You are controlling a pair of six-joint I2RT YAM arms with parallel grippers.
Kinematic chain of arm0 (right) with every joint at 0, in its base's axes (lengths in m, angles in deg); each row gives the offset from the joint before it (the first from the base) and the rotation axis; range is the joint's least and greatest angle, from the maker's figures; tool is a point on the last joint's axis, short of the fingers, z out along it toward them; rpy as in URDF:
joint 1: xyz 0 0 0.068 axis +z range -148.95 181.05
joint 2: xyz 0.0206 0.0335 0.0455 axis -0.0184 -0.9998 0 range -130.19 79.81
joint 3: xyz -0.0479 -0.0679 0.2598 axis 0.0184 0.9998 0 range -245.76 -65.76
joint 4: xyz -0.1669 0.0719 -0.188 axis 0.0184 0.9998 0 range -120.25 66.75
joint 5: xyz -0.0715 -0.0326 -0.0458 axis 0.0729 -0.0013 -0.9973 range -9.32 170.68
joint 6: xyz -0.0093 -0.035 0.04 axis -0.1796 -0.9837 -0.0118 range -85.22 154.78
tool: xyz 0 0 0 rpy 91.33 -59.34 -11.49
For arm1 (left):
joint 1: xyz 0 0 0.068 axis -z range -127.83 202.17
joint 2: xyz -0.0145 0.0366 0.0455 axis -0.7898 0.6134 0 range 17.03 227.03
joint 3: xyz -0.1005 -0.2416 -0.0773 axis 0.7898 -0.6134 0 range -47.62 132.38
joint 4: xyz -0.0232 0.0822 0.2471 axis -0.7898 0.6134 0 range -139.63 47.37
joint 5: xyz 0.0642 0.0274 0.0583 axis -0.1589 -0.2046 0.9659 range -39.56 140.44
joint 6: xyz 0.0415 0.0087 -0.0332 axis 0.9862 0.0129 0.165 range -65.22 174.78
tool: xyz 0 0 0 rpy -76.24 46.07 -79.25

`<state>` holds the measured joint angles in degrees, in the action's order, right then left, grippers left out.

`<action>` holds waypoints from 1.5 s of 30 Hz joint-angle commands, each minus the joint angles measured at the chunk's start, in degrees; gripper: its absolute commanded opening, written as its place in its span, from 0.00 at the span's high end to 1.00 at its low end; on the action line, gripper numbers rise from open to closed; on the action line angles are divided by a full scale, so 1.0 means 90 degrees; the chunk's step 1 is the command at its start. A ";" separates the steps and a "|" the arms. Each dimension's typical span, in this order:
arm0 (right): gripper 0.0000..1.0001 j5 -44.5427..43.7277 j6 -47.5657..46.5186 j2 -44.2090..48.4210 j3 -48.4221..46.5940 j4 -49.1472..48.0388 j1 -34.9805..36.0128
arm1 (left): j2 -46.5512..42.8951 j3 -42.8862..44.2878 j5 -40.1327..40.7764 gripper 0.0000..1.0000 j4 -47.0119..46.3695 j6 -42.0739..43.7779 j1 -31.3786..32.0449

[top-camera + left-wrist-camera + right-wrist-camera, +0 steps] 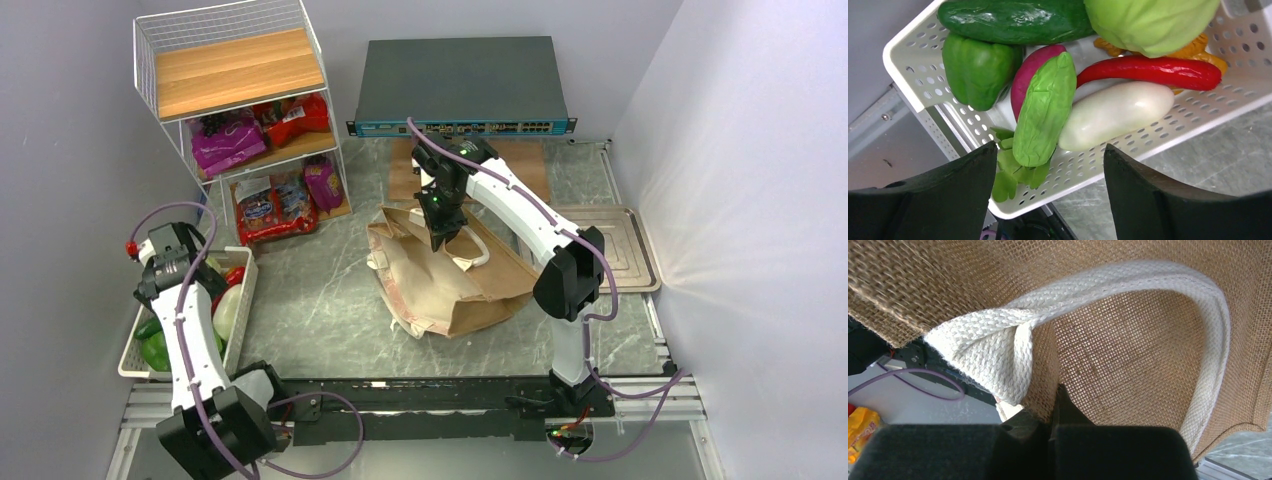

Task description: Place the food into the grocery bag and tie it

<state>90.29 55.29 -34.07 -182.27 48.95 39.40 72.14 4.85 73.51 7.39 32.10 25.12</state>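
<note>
Left hand [1050, 156]: released, jaws spread wide with nothing between them, hanging above the white basket [1198, 116] at the left edge of the counter [320, 300]. In the top view the arm covers most of the basket's contents.

Basket contents, left wrist view: pale-green cabbage [1153, 22], cut off by the top of the picture. Orange piece [1210, 57], mostly hidden under the cabbage and a red chilli [1153, 71], so its shape cannot be made out. A white oblong piece [1118, 115], a green leafy piece [1043, 110] and a green pepper [978, 70] lie beside them.

Right hand [1053, 412]: clenched on a fold of the grocery bag [450, 290], just beside its cream handle [998, 345]. The pinch itself is partly hidden by the fingers.

The bag stands open mid-counter. Its inside can be seen from the top view.

Red snack packets [275, 210] and a small purple packet [323, 183] sit on the wire rack [240, 60] at rear left; their labels are too small to read.
</note>
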 commanded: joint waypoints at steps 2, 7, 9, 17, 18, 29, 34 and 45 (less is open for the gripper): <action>1.00 0.0152 -0.0092 0.0190 0.0038 -0.0006 0.0001 | 0.0049 -0.0282 -0.0306 0.20 -0.0799 0.0125 -0.0461; 1.00 0.0178 -0.0096 0.0164 0.0026 -0.0015 -0.0055 | 0.0058 -0.0513 -0.0384 0.20 -0.1232 0.0159 -0.0550; 1.00 0.0173 -0.0100 0.0178 0.0045 -0.0019 -0.0092 | 0.0036 -0.0626 -0.0225 0.20 -0.1332 0.0150 -0.0559; 1.00 0.0145 -0.0104 0.0287 0.0148 -0.0020 -0.0188 | -0.0146 -0.1075 -0.0004 0.17 -0.1967 0.0058 -0.0588; 1.00 0.0130 -0.0107 0.0306 0.0171 -0.0028 -0.0197 | -0.0135 -0.1112 0.0011 0.16 -0.2043 0.0076 -0.0581; 1.00 0.0114 -0.0117 0.0479 0.0300 -0.0038 -0.0235 | 0.0343 -0.1471 0.0454 0.01 -0.2492 -0.0245 -0.0587; 1.00 0.0114 -0.0126 0.0562 0.0365 -0.0054 -0.0234 | 0.0788 -0.1277 0.0672 0.01 -0.2210 -0.0535 -0.0598; 1.00 0.0134 -0.0146 0.0630 0.0405 -0.0083 -0.0237 | 0.0809 -0.1457 0.0573 0.01 -0.2236 -0.0801 -0.0644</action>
<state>91.49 54.79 -31.49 -178.97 47.68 37.54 79.88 -8.07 78.78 -11.91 26.46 19.87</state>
